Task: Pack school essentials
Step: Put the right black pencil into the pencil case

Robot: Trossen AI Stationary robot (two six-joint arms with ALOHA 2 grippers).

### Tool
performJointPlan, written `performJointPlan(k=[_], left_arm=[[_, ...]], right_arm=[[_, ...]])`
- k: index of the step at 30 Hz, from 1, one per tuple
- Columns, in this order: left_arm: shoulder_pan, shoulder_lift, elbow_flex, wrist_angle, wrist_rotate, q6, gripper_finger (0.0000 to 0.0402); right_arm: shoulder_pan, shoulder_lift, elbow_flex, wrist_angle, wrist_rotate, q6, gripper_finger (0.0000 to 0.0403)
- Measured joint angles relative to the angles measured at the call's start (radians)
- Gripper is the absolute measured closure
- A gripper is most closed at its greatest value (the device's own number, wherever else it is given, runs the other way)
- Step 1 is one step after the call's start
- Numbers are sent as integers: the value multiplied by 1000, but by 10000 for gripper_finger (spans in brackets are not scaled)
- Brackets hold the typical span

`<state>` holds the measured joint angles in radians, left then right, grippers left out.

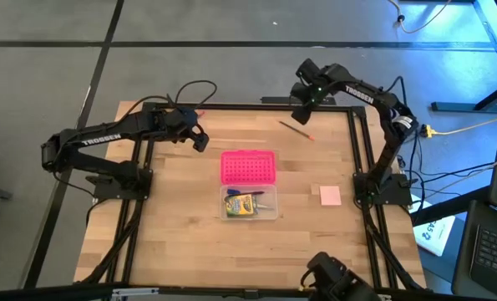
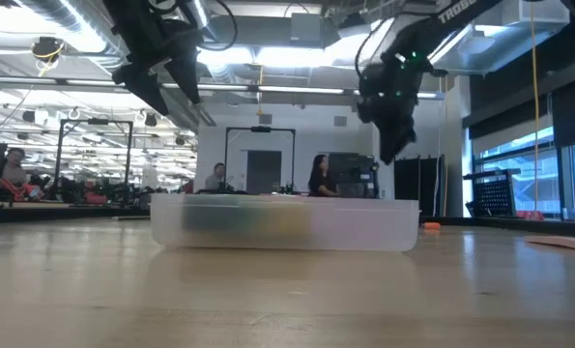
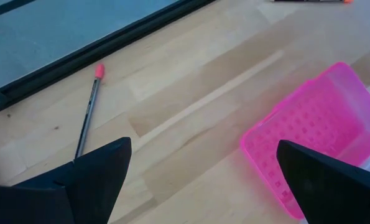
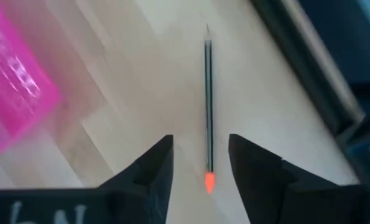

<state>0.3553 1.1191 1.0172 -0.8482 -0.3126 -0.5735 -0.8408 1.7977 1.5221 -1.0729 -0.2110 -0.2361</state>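
A thin dark pencil (image 4: pixel 208 106) with an orange end (image 4: pixel 208 182) lies flat on the table near the far edge (image 1: pixel 296 130). My right gripper (image 4: pixel 200 163) is open and hangs above it, well off the table (image 2: pixel 393 116), with a finger on either side of the orange end. My left gripper (image 3: pixel 203 180) is open, raised over the table's left part (image 1: pixel 200 138). A second pencil (image 3: pixel 88 115) with a pink-red end lies beyond it. The clear box (image 1: pixel 250 203) holds the yellow-green crayon box (image 1: pixel 243 204). The pale pink pad (image 1: pixel 330 196) lies flat to its right.
The bright pink dotted lid (image 1: pixel 248 166) lies flat just beyond the clear box, between the two grippers (image 3: pixel 315 149). A black frame rail (image 1: pixel 231 106) runs along the far edge, close to both pencils. Bare wood lies at the near left.
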Motion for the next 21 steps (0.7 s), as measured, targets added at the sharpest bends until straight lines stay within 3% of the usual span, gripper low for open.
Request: performJointPlan(k=[10, 21], left_arm=[[0, 0, 0, 0, -1, 1, 6], [0, 0, 0, 1, -1, 2, 6]], right_arm=[[-15, 2, -230, 61, 51, -10, 245], [-20, 1, -353, 127, 86, -35, 245]])
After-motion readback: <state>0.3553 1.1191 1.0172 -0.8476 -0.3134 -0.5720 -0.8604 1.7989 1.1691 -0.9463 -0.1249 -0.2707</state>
